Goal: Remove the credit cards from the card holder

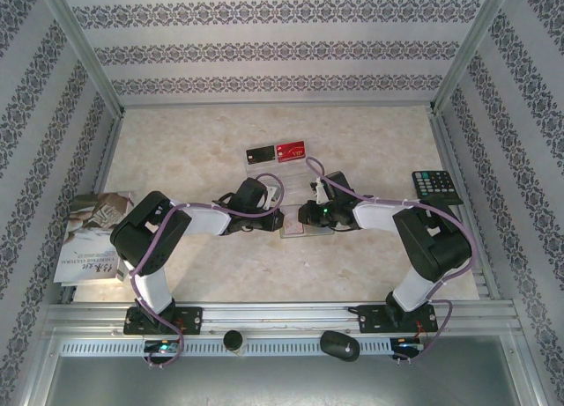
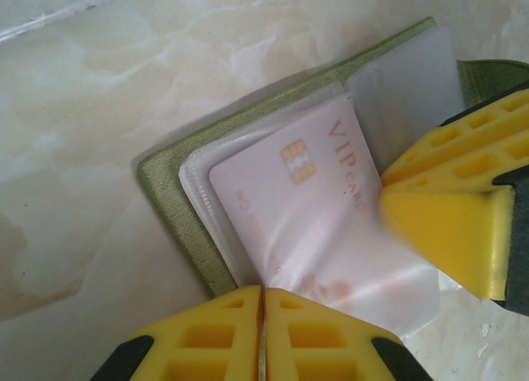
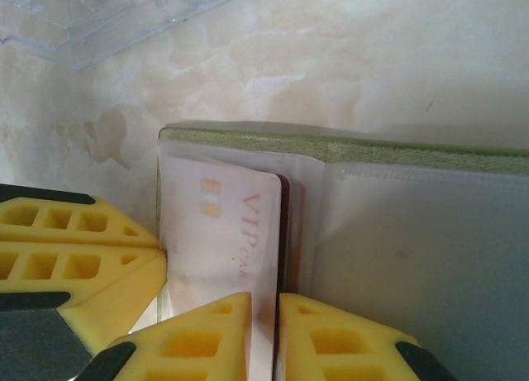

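Walls papered in grey floral stripes close in a pale marbled surface [image 1: 194, 151]. At the centre of the top view the two arms meet over the card holder [image 2: 165, 199], which lies open: olive-green cover underneath, clear pockets facing up. A pale VIP card [image 2: 297, 199] with a gold chip sits partly inside one pocket, at a slant.

The left gripper [image 2: 263, 292] has its yellow jaws pressed together at the near edge of the clear pocket; whether they pinch the plastic cannot be told. The right gripper [image 3: 264, 298] has its jaws slightly open at the VIP card, whose long edge runs down between them. The two grippers crowd each other, almost touching over the holder.

Just above them in the top view lie a black card [image 1: 259, 154] and a red card [image 1: 292, 147], side by side. A clear plastic piece [image 3: 107, 21] fills the upper left of the right wrist view. A black calculator [image 1: 436, 186] sits at the right edge and a printed booklet [image 1: 92, 234] at the left, both well apart from the holder.
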Available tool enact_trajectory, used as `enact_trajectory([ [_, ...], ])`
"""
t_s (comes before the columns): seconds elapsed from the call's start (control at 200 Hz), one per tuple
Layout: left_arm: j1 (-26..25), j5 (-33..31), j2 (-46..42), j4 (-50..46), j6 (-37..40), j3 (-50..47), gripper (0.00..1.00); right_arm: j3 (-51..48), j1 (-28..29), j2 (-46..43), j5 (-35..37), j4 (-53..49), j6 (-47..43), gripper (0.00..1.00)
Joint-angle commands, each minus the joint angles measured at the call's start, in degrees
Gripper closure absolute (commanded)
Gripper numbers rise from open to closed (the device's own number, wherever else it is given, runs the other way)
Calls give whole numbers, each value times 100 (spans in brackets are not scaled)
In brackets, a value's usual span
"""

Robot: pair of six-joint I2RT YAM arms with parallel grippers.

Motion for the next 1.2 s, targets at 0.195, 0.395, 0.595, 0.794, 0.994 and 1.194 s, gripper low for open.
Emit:
enact_trajectory([
  [0.195,83,-320,368,-907,44,-302,91,-317,10,16,61,284,182,100],
  [0.395,144,-307,331,-900,59,-334,91,-444,-35,-538,675,-198,-23,100],
  [0.595,156,-321,277,-921,66,-336,90,-423,-35,-1015,1123,-744,-218,100],
  [0.794,169,-328,172,-881,50,-379,88,-366,-27,-1359,1516,-1261,-459,100],
  [0.994,181,-284,-57,-845,-3,-406,84,-88,180,-1731,1898,-1824,-740,100],
  [1.194,182,-251,-78,-876,23,-338,83,324,580,-1347,2271,-2125,-843,100],
])
